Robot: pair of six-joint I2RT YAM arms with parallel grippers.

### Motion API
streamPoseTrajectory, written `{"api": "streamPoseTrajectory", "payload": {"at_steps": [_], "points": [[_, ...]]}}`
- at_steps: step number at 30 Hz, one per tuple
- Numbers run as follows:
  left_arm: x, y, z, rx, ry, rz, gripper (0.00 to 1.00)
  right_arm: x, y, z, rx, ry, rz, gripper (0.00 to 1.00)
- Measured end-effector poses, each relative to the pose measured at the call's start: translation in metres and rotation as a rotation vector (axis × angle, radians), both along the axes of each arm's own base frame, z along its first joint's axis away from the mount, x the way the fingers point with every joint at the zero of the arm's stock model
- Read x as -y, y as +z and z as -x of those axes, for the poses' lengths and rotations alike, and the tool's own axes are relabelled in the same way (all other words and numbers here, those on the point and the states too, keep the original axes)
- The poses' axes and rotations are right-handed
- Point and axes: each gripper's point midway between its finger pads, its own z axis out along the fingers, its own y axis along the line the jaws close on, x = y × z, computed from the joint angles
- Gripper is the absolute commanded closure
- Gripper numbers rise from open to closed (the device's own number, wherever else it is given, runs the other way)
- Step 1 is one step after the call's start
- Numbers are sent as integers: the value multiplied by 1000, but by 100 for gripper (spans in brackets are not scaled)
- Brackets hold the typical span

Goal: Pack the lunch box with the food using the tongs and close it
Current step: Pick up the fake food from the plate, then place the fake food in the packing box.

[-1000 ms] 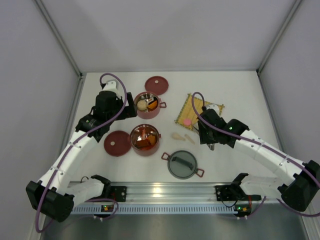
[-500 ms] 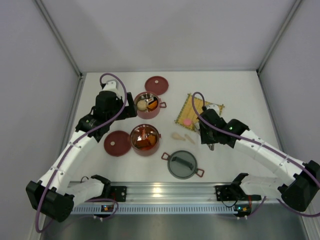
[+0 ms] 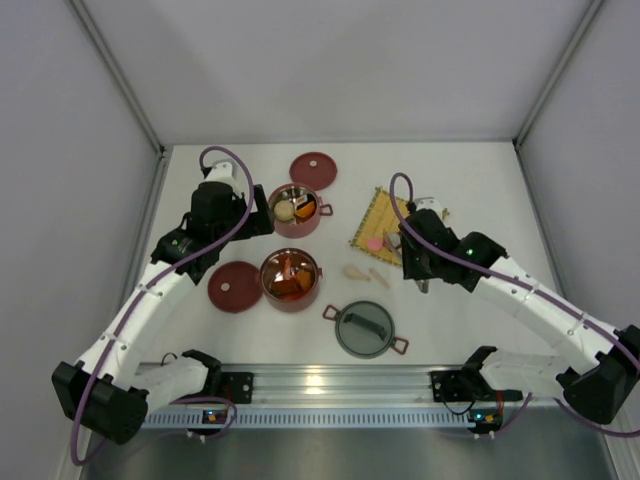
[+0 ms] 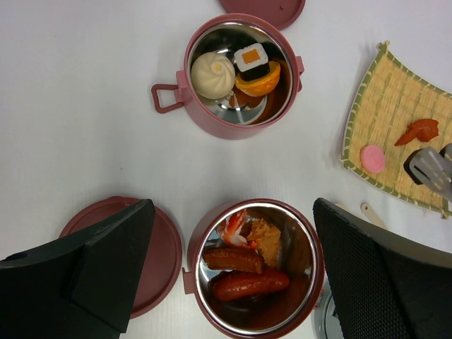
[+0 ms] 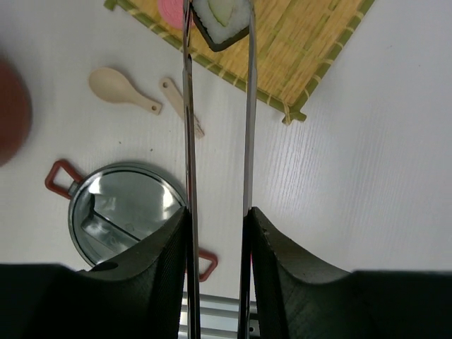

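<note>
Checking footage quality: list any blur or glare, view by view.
Right wrist: dark-red smear at the left edge, too blurred to identify; the grey domed lid mirrors bright patches. Left wrist: sharp, steel lining of the round dark-red bowl glints. Top external: glare on the silver metal rail.

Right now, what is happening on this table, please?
The right gripper holds the tongs, which pinch a sushi piece above the yellow woven mat. A pink piece and a red piece lie on it. The far bowl and the near bowl of the lunch box stand open with food inside. The left gripper hangs open above them. The grey lid lies apart.
</note>
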Motion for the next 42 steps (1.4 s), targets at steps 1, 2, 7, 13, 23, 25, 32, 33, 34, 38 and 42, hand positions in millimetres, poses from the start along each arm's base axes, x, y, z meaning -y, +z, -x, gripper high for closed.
{"api": "streamPoseTrajectory", "payload": {"at_steps": [1, 2, 7, 13, 23, 25, 32, 33, 34, 38, 42], "points": [[0, 0, 0, 0, 0, 0, 1, -2, 7, -3, 16, 0, -9, 74], [0, 0, 0, 0, 0, 0, 1, -4, 14, -6, 30, 1, -18, 75], [0, 0, 0, 0, 0, 0, 1, -21, 51, -27, 97, 18, -59, 75], [0, 0, 0, 0, 2, -1, 1, -65, 81, -64, 126, 83, -112, 77], [-2, 0, -1, 1, 10, -6, 1, -159, 77, -113, 90, 224, -169, 77], [-3, 0, -1, 2, 12, -8, 1, -174, 72, -113, 74, 256, -174, 77], [-3, 0, -1, 2, 16, -10, 1, -215, 51, -106, 33, 335, -180, 77], [-3, 0, -1, 2, 16, -11, 1, -218, 48, -104, 25, 342, -176, 77], [-3, 0, -1, 2, 16, -11, 1, -220, 46, -102, 22, 348, -174, 77], [-3, 0, -1, 2, 16, -10, 1, -223, 45, -100, 22, 354, -170, 75], [-3, 0, -1, 2, 16, -10, 1, -222, 45, -101, 27, 349, -165, 73]]}}
